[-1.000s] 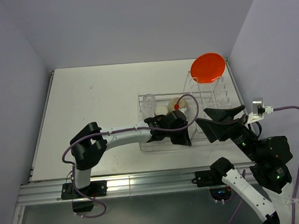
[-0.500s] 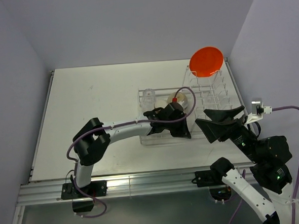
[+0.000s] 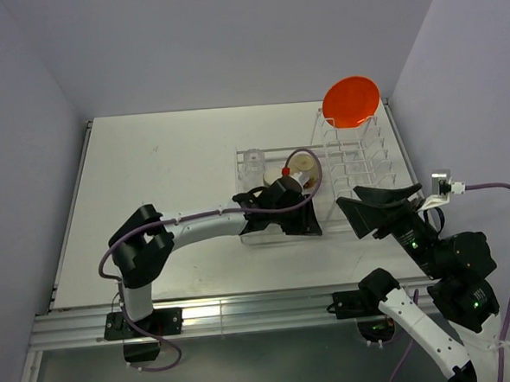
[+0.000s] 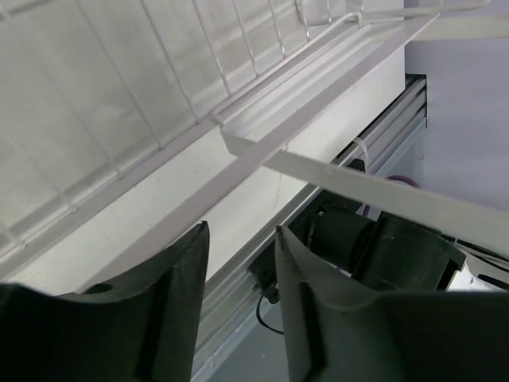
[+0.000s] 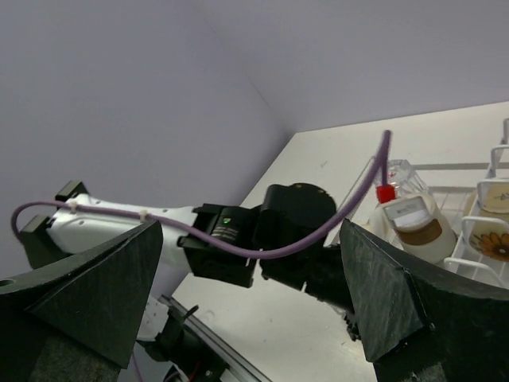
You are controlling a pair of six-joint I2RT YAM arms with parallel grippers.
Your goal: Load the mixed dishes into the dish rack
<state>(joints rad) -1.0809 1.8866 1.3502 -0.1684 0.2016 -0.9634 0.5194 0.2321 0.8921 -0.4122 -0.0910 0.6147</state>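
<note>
The clear dish rack (image 3: 340, 164) stands at the table's right. The orange-red plate (image 3: 352, 102) stands upright in its far plate slots. In the basket part are the clear glass (image 3: 253, 162), also in the right wrist view (image 5: 402, 175), and a brown cup (image 3: 303, 162). Other dishes are hidden under my left arm. My left gripper (image 3: 312, 227) hangs over the basket's front edge, open by a narrow gap and empty (image 4: 238, 239). My right gripper (image 3: 379, 202) is wide open and empty (image 5: 250, 231), raised to the right of the rack.
The rack's wire floor and front rail (image 4: 262, 131) fill the left wrist view. The left arm's purple cable (image 3: 317, 183) loops over the basket. The table's metal front rail (image 3: 245, 311) runs along the near edge. Walls close in on three sides.
My left wrist has edged slightly toward the back. The rack, with the plate and glass, has shifted slightly toward the back. The right gripper has barely moved.
</note>
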